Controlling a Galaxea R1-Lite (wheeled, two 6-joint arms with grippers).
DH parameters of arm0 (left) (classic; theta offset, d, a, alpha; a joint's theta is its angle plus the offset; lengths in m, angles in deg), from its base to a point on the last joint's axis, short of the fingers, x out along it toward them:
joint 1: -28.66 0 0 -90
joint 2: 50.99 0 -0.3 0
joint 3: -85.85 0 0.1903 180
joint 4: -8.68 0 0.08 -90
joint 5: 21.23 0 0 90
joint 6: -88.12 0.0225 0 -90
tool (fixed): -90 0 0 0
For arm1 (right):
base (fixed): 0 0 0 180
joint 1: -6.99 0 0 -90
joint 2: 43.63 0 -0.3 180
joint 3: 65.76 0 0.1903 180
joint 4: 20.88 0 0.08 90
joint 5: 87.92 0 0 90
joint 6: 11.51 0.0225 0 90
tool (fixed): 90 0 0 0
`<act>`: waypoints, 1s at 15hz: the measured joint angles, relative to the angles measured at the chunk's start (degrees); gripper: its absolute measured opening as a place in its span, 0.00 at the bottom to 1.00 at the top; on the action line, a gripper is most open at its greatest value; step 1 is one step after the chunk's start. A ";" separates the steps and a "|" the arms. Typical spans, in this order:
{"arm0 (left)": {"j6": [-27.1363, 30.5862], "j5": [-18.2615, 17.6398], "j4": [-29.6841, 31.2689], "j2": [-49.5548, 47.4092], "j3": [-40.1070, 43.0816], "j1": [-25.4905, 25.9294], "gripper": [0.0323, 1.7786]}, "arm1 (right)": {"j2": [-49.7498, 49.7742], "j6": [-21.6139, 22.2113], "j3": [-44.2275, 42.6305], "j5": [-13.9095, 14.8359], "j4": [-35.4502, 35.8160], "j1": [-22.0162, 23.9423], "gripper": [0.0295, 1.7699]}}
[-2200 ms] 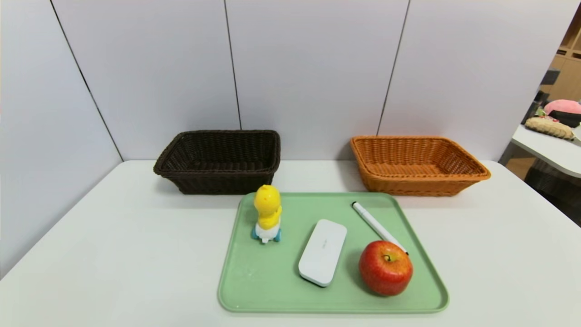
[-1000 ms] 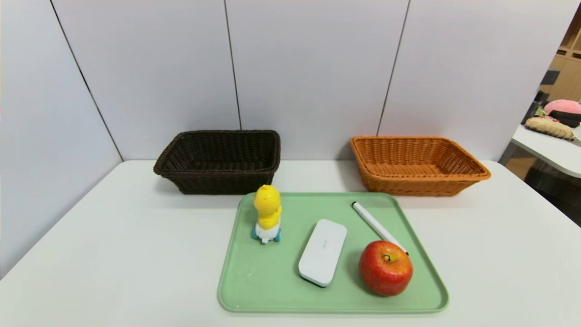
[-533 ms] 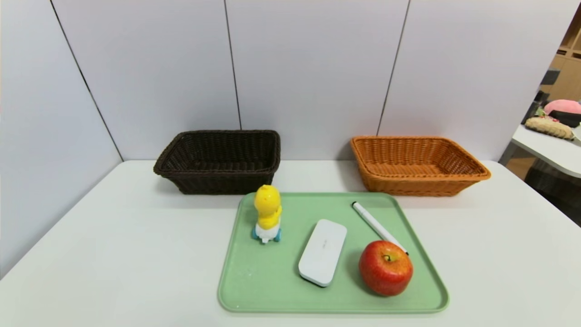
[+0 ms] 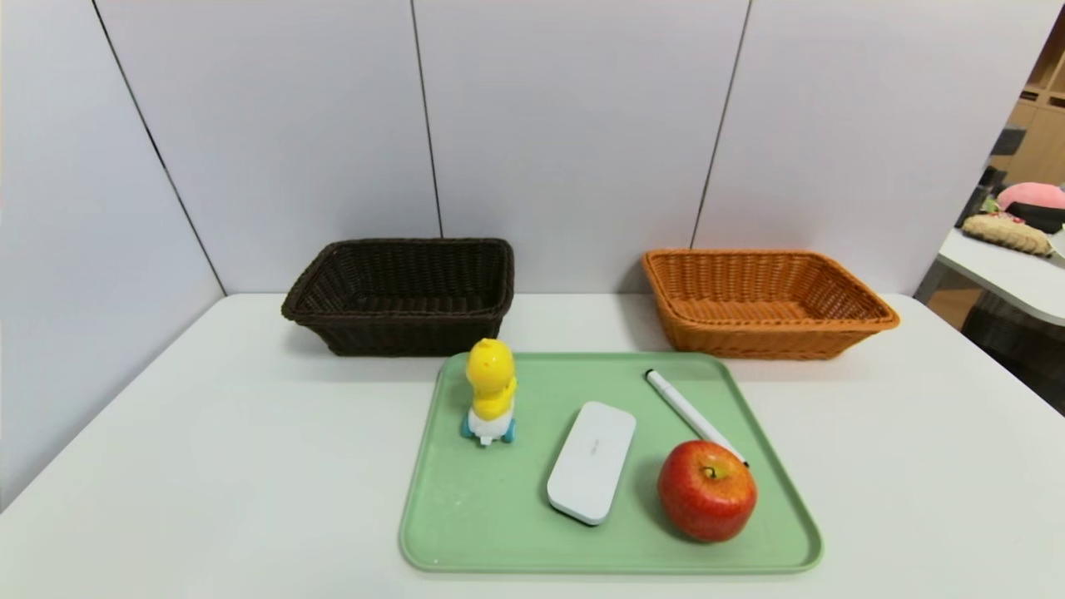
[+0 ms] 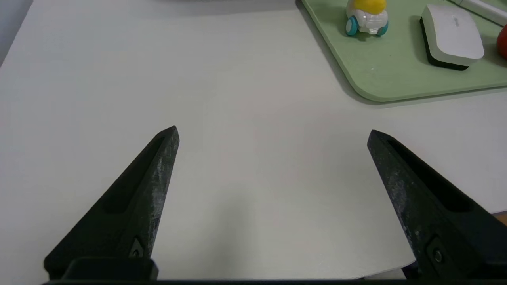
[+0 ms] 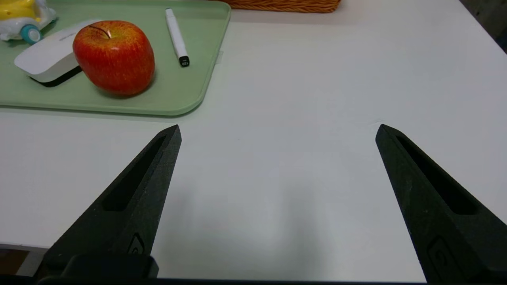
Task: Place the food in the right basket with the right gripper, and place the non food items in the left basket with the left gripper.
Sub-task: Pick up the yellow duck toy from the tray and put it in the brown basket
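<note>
On a green tray (image 4: 499, 524) lie a red apple (image 4: 707, 491), a white pen (image 4: 689, 412), a flat white case (image 4: 591, 462) and a yellow duck toy on wheels (image 4: 491, 393). Behind the tray stand a dark brown basket (image 4: 399, 293) on the left and an orange basket (image 4: 761, 301) on the right, both empty. My left gripper (image 5: 272, 132) hangs open over bare table near the front edge, left of the tray (image 5: 380, 79). My right gripper (image 6: 278, 130) hangs open over bare table, right of the tray (image 6: 174, 99) and the apple (image 6: 114, 57). Neither arm shows in the head view.
The white table (image 4: 208, 466) is walled by grey panels at the back and left. Bare table lies on both sides of the tray. Another table (image 4: 1007, 274) with soft things stands off to the far right.
</note>
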 joint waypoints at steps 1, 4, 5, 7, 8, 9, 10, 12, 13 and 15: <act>-0.04 0.00 -0.13 4.38 -2.26 0.00 0.95 | -2.54 0.00 -1.35 0.00 -0.69 0.00 0.96; -0.30 -0.02 -2.28 17.20 -10.67 0.00 0.95 | -11.22 0.02 -5.51 -0.11 -2.23 0.00 0.96; -0.33 -0.13 -3.61 21.16 -13.53 0.00 0.95 | -14.60 0.02 -6.69 -0.11 -2.32 0.00 0.96; -0.33 -0.28 -5.16 28.88 -18.94 0.00 0.95 | -21.59 0.05 -9.12 -0.16 -2.27 0.00 0.96; -0.33 -0.38 -5.71 32.28 -21.53 0.00 0.95 | -24.94 0.02 -10.69 -0.20 -2.36 0.00 0.96; -0.34 -0.44 -6.45 35.36 -24.06 -0.02 0.95 | -28.12 0.05 -12.63 -0.29 -2.54 0.00 0.96; -0.33 -0.50 -7.58 38.23 -26.86 -0.13 0.95 | -31.12 0.00 -14.73 -0.63 -2.73 0.00 0.96; -0.34 -0.55 -9.80 42.34 -30.14 -2.18 0.95 | -37.00 -0.35 -18.58 -2.40 -3.83 0.00 0.96; -0.39 -0.50 -9.80 44.04 -31.01 -4.17 0.95 | -39.72 -1.16 -19.93 -3.50 -3.97 0.00 0.96; -1.00 -0.41 -9.34 46.75 -31.93 -7.91 0.95 | -44.90 -3.25 -21.97 -6.69 -3.91 -0.21 0.96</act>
